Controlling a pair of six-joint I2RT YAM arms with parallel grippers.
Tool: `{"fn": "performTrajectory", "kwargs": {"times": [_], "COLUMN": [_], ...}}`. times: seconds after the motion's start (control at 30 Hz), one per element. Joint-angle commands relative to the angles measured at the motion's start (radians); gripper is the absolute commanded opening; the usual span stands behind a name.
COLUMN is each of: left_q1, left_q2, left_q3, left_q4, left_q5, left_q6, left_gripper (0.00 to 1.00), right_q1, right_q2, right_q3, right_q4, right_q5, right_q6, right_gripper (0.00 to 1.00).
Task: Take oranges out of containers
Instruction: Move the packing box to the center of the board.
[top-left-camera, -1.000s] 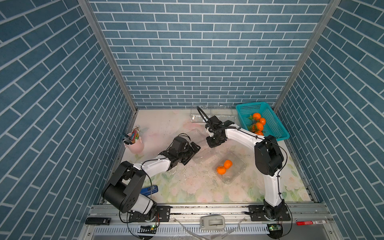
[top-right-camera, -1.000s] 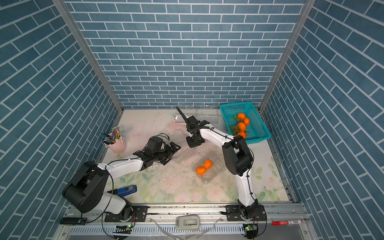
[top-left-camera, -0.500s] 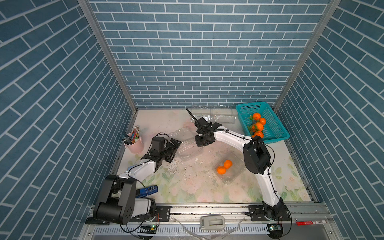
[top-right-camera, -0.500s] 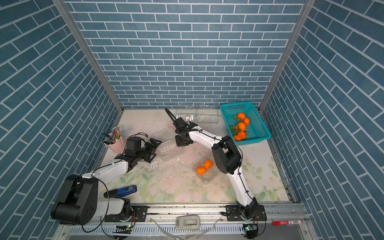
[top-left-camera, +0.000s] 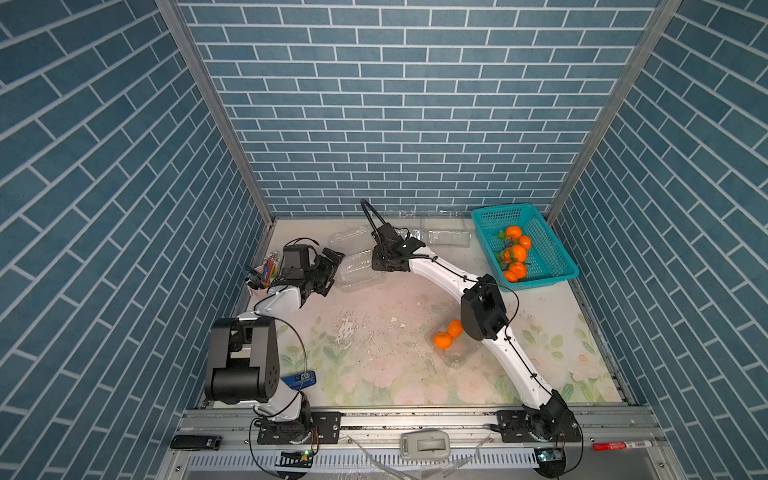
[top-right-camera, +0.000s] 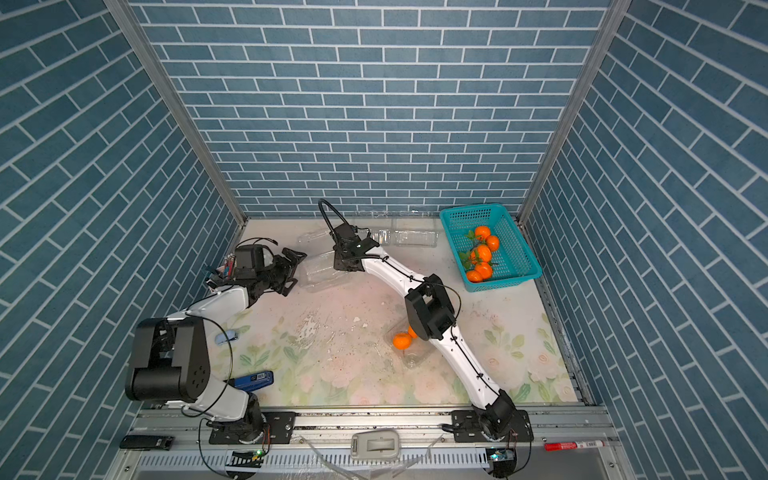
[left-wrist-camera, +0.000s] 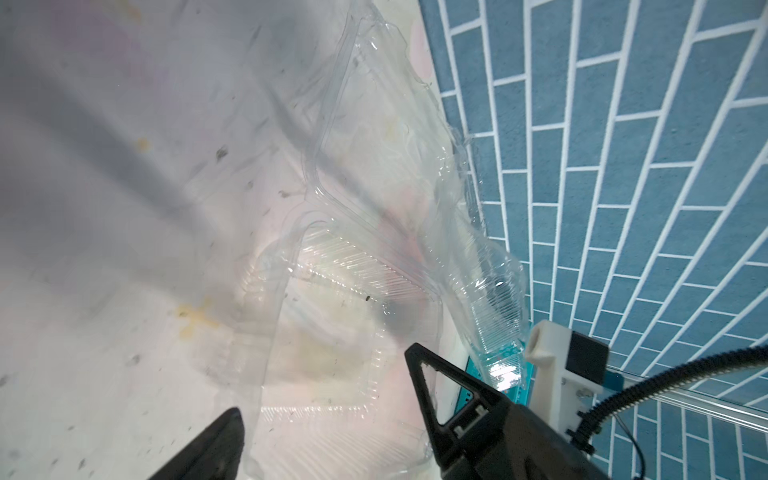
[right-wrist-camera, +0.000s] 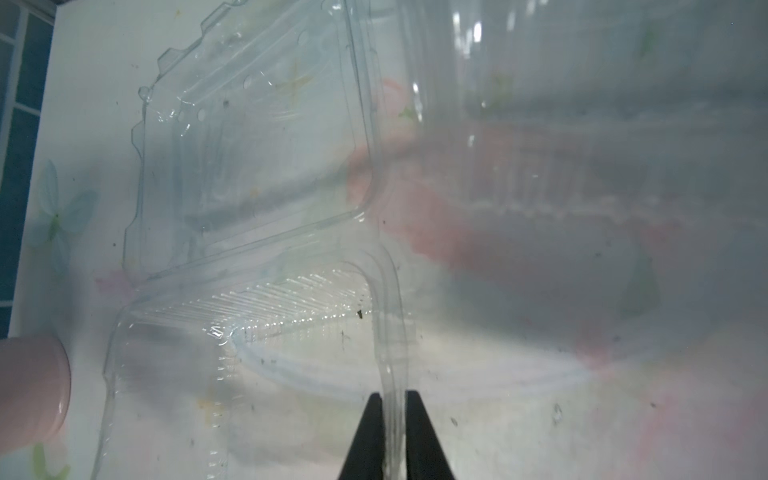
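Right wrist view: the right pincer (right-wrist-camera: 392, 397) is nipped nearly shut on the thin rim of an empty clear plastic clamshell box (right-wrist-camera: 257, 174). The box's lid is folded open on the counter (right-wrist-camera: 685, 436), near a pink round cup (right-wrist-camera: 29, 390). In the left wrist view the left pincer (left-wrist-camera: 322, 380) stands wide and holds nothing. The same box's near end reaches in between its fingers, though I cannot tell whether they touch. In a top view this box (top-left-camera: 357, 270) lies at the back left, long axis running left to right, with a pincer at either end.

The fruit yet to come out is elsewhere. A pair of small round bright-orange mandarins (top-left-camera: 449, 334) sits in another clear plastic clamshell box (top-left-camera: 459, 359) toward the front, right of centre, partly under the right arm's black elbow (top-left-camera: 482, 311). The pair lines up diagonally, front-left to back-right. The other mandarins (top-left-camera: 515, 253) already lie in the teal perforated plastic basket (top-left-camera: 536, 282) at the back right.

The next move turns on this: the last full box lies well apart from both pincers, back toward the robot and to their right. It is on the right arm's side, so that arm looks the nearer. But the right pincer would first have to let go of the empty box. The left pincer is free, yet it would have to cross the counter.
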Motion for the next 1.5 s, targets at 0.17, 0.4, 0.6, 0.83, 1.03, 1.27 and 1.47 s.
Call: {"fn": "performTrajectory", "kwargs": {"times": [0.17,0.4,0.6,0.83,1.03,1.27,1.47], "left_q1": [0.049,0.05,0.007,-0.096,-0.167,-0.249,-0.255], "left_q2": [0.085,-0.012,-0.174,-0.23,-0.148,0.046,0.191], "left_q3": [0.184,0.201,0.081,0.024,0.046,0.126,0.211], "left_q4": [-0.139,-0.242,-0.226,-0.175,-0.096,-0.009,0.028], "left_q5": [0.024,0.036,0.038,-0.008,-0.065,-0.124,-0.166], "left_q6": [0.08,0.117,0.049,-0.047,-0.096,-0.109,-0.107], "left_gripper": [0.99,0.99,0.99,0.99,0.99,0.99,0.99], "right_q1": [0.003,0.003,0.004,-0.008,-0.096,-0.274,-0.33], "right_q2": [0.1,0.099,0.019,-0.165,-0.457,-0.861,-1.023], "right_q3": [0.165,0.27,0.26,0.169,-0.164,-0.777,-1.026], "right_q4": [0.044,0.052,0.066,0.074,0.097,0.245,0.213], "right_q5": [0.124,0.113,0.111,0.095,0.047,-0.066,-0.119], "right_q6": [0.083,0.017,-0.03,-0.094,-0.102,-0.089,-0.146], "right_gripper": [0.24,0.46,0.68,0.92,0.98,0.98,0.98]}}
